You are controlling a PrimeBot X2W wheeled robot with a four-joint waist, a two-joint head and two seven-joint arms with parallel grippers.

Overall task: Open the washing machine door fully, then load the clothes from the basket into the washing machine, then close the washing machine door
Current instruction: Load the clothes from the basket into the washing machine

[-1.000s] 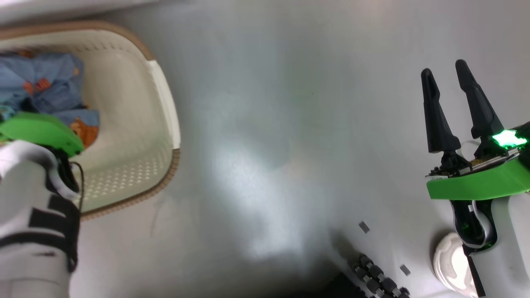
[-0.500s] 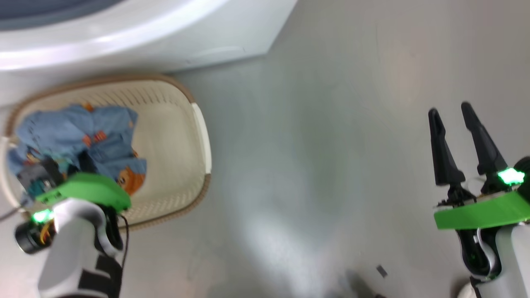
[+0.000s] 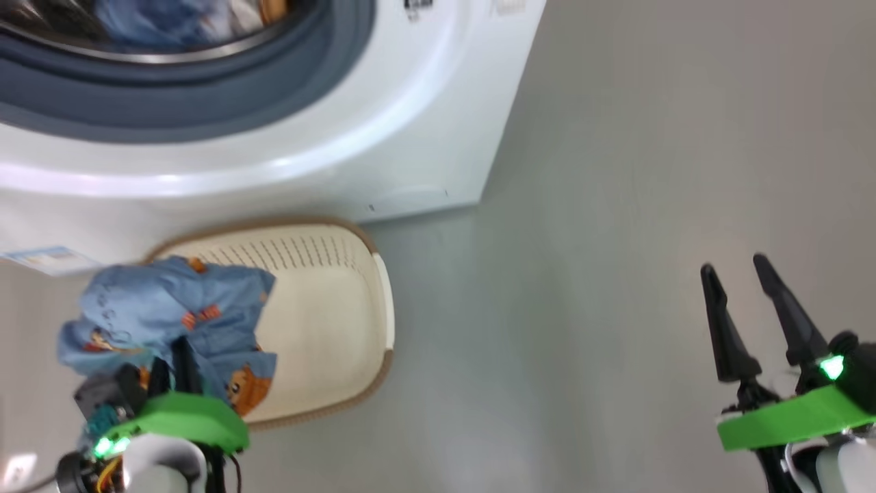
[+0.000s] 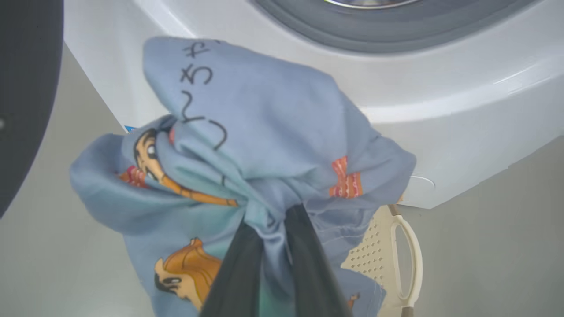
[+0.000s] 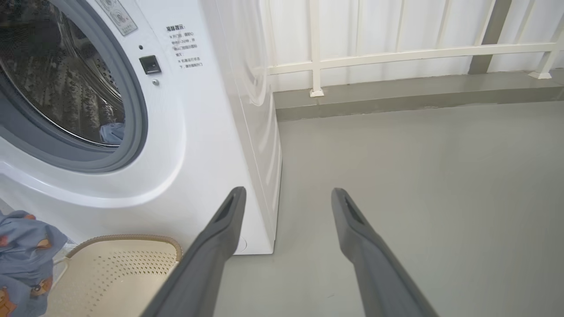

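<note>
Black tapered jaws, bright green wrist plates (image 3: 787, 419), white forearms (image 3: 163, 468)

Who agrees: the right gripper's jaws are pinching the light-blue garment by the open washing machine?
No: the jaws of the left gripper pinch the light-blue garment by the open washing machine, as the left wrist view shows; the right gripper is open.

Laundry corner of a home, balcony-like. White front-loading washing machine (image 5: 194, 145) stands directly on smooth grey floor (image 5: 418, 185), steel perforated drum (image 5: 57, 79) open to view. Cream perforated laundry basket (image 3: 321, 329) sits on the floor just before the machine, light-blue cartoon-print clothes (image 3: 171, 308) over it. Beyond the machine's side: white railing (image 5: 396, 55) set on a raised grey kerb (image 5: 418, 94), pale ribbed panels (image 5: 374, 26) behind it.
</note>
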